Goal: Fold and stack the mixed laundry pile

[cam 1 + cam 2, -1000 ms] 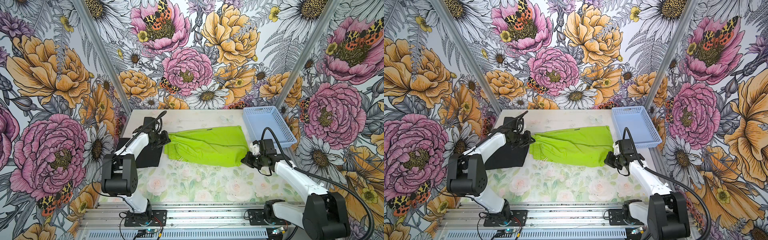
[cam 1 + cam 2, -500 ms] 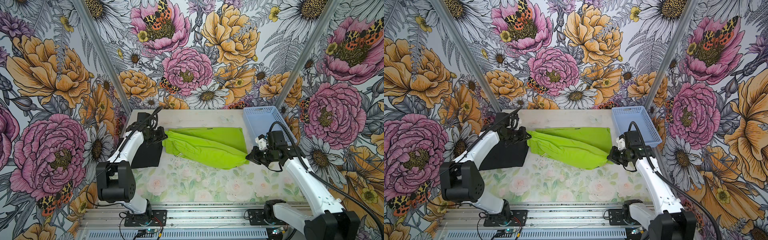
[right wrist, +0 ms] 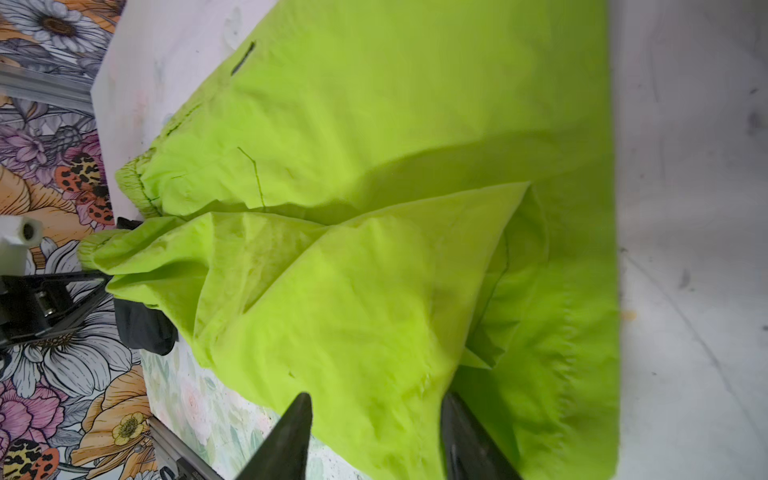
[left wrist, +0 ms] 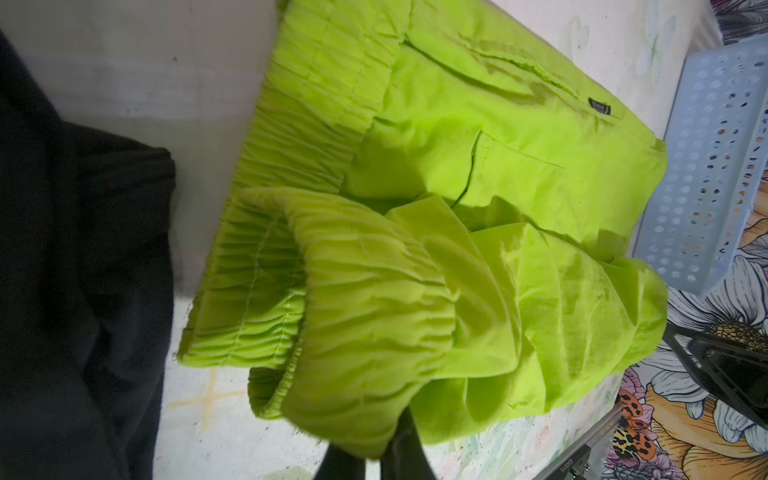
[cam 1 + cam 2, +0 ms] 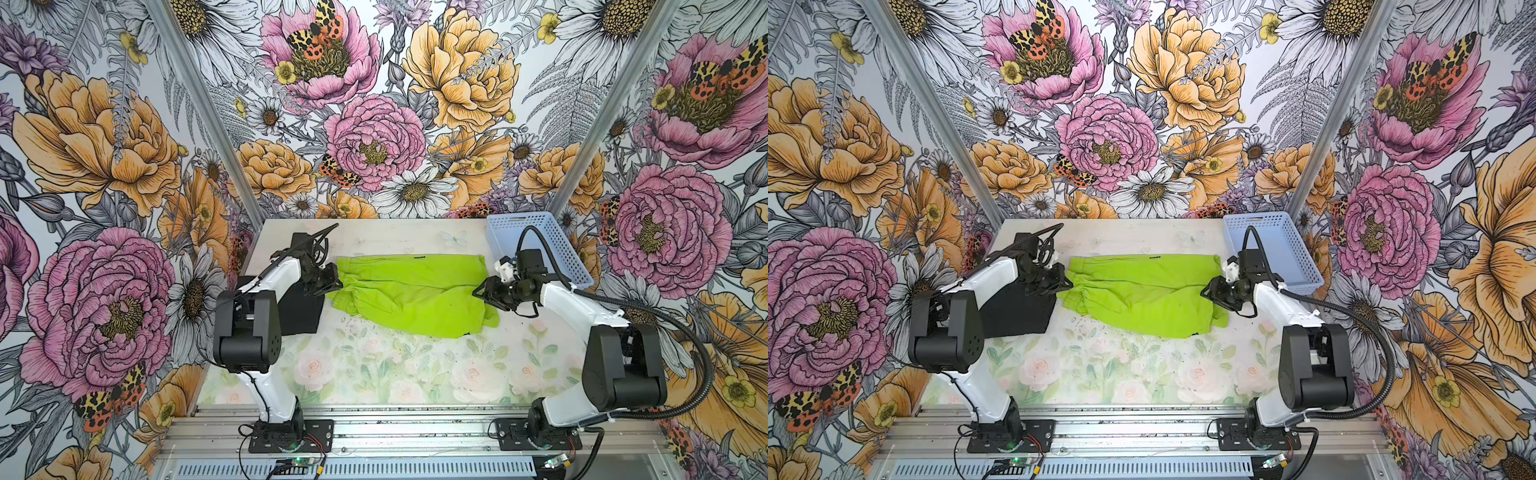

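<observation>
- Near edge: the front strip of the table [image 5: 374, 374] is noted bare of garments.
- Mid-table: the lime-green shorts [image 5: 415, 291] are laid across the centre, doubled lengthwise, the near layer brought over the far one. The top layer is seen skewed and puffed, and a flap is left sticking out at the right near corner.
- Left end: the left gripper [image 5: 336, 284] is found with jaws closed, pinched on the elastic waistband. In the left wrist view the waistband is seen curled over the fingers [image 4: 357, 461].
- Right end: the right gripper [image 5: 478, 291] is found at the leg hems with jaws parted. In the right wrist view the cloth is seen lying slack between the fingers, not clamped.
- Left of the shorts: the black T-shirt [image 5: 301, 309] is laid as a flat dark square just beside the waistband, partly hidden under the left arm.
- Step judged: the half-fold of the shorts is being set down, with stacking not yet done.
- For a clean fold, it is judged that:
  - the waistband corner should be lined up on the layer beneath before it is let go;
  - the right fingers should be drawn off along the table, so the loose layer is not dragged;
  - the stray flap should be tucked in afterwards.
- Far edge: a small black logo [image 5: 417, 257] is seen on the shorts' far border.
- Far right corner: the light-blue basket [image 5: 548, 245] is seen just beside the shorts' right end, with nothing made out inside.
</observation>
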`<state>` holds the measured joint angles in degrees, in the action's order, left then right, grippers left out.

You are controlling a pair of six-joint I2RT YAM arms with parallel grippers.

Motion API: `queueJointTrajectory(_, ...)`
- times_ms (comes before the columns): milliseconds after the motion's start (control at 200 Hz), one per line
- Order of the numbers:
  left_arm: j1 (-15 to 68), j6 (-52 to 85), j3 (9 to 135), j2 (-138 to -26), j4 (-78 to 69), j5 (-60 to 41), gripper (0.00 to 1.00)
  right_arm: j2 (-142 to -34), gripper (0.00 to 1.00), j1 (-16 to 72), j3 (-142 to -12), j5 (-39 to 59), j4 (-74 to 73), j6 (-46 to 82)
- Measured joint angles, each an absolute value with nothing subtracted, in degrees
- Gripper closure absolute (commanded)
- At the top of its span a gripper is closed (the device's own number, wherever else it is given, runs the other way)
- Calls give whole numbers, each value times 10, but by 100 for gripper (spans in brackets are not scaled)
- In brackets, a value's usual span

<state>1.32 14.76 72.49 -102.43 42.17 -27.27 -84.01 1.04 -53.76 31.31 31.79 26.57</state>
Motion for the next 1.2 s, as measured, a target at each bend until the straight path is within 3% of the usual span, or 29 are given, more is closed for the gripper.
queueJointTrajectory(240,10,147,724,-1024,417,-278,100,-721,41,11,-417,314,305,265)
queueJointTrajectory(826,8,148,724,-1025,417,-280,100,-788,48,47,-377,308,254,262)
queueJointTrajectory(1201,8,148,724,-1025,415,-280,100,-757,84,48,-364,301,244,263)
